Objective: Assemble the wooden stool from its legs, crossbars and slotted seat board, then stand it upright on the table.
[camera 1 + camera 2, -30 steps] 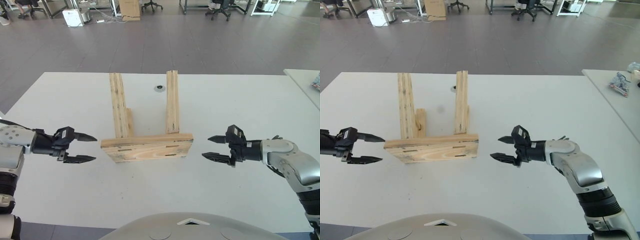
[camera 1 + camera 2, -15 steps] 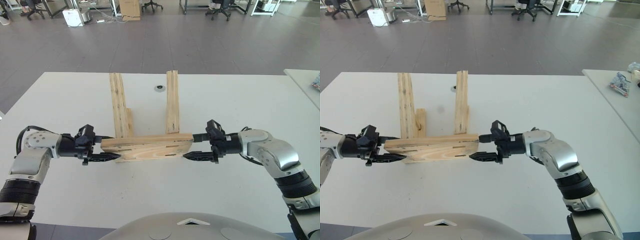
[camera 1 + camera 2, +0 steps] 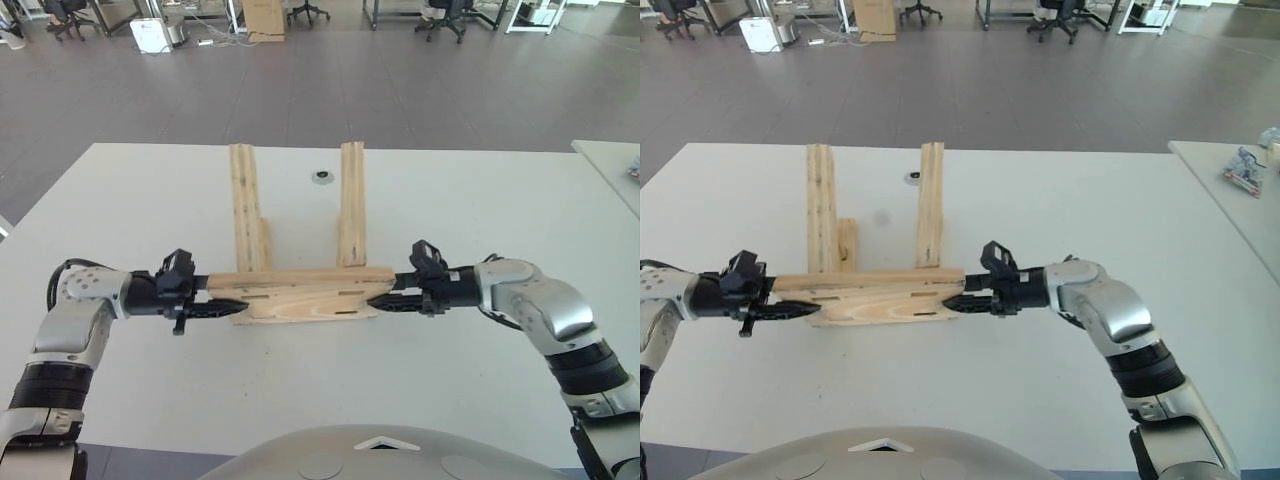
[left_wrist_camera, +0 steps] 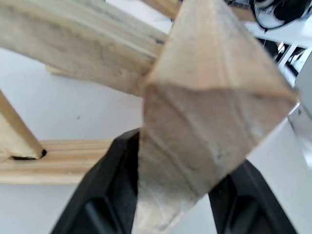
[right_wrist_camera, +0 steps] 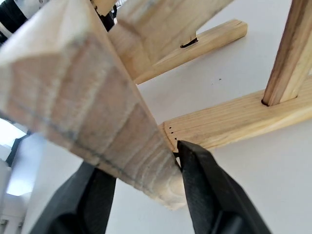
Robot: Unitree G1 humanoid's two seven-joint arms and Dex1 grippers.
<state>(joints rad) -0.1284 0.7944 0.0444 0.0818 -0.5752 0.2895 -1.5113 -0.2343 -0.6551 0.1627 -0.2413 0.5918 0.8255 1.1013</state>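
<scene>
**Both hands closed in on the seat board**

One second earlier both arms had stood well off to either side with their fingers spread. Since then they had swung inward, and over the last half second the fingers had narrowed onto the two ends of the seat board (image 3: 300,295).

The left hand (image 3: 225,296) was clamped on the board's left end and the right hand (image 3: 385,291) on its right end. In each wrist view the board's end grain sat wedged between the two dark fingers (image 5: 209,185), touching both.

The stool (image 3: 880,260) lay on its side on the desk (image 3: 500,400). The seat board stood on edge nearest the robot, and the two visible legs (image 3: 246,205) pointed away across the desk. The whole view had shifted slightly between frames, so any small displacement of the stool itself could not be separated from camera motion.

By my reading, assembly was done: the legs sat in the board, and the wrist views showed bars seated in their slots. What remained was standing the stool up. A grip on both ends suited a rotation about the board's long axis to bring the legs down. The main risk seemed to be the board slipping in narrow fingertip grips as the legs' weight swung round.
</scene>
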